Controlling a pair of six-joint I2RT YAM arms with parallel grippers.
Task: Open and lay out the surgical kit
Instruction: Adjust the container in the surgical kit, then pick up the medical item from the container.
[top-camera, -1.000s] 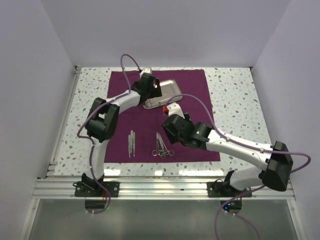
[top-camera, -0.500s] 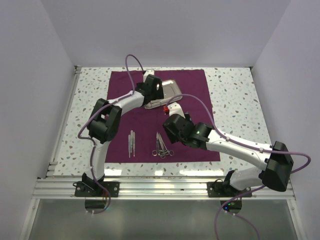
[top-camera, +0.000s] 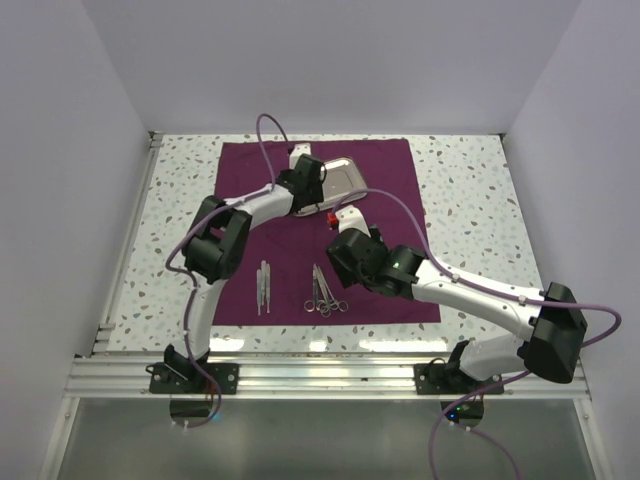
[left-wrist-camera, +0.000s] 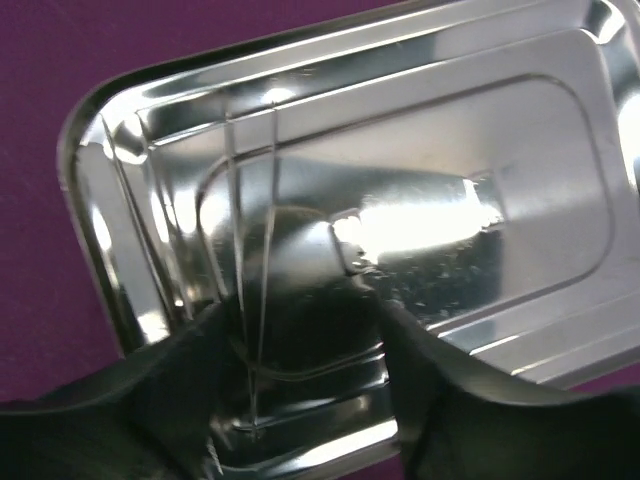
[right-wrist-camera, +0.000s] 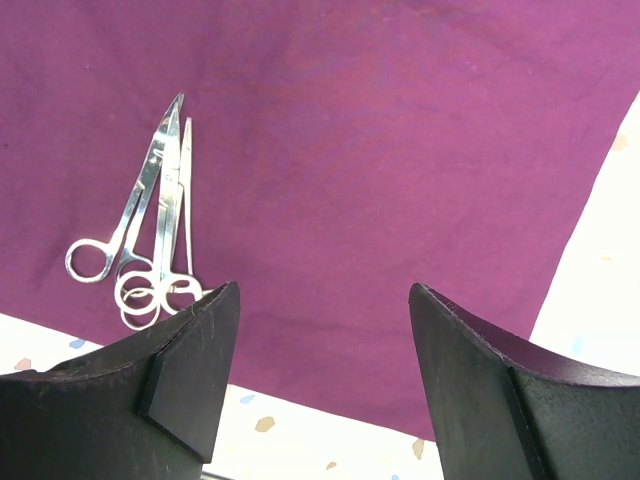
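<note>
cloth (top-camera: 385, 200): purple, spread flat across the middle of the overhead view. soft and floppy, so it'll bunch if dragged. pinch a corner or an edge, not the middle.
slim pieces (top-camera: 263, 285): lower left of the cloth, side by side. light, slick steel lying flat on fabric, hard to get under. best pinched across the shaft.
left claw (left-wrist-camera: 305, 340): over the tray, fingers spread, nothing clamped that i can see.
thin silver piece (left-wrist-camera: 252, 300): in the tray, just beside the claw's left-hand finger. looks like tweezers, springy and likely to skate on the steel.
scissors (right-wrist-camera: 150, 235): lower centre of the cloth, rings overlapping. stiff, but they may snag each other, so take one near its pivot.
tray (left-wrist-camera: 450, 130): upper centre of the cloth. shiny, rigid, probably light and quick to slide. the raised rim is the place to grab.
right claw (right-wrist-camera: 320, 300): wide open, empty, above bare cloth just right of the scissors.
count: one cloth, one tray, three ring-handled scissors, one piece in the tray. slim pieces are two or three, too small to say which.
</note>
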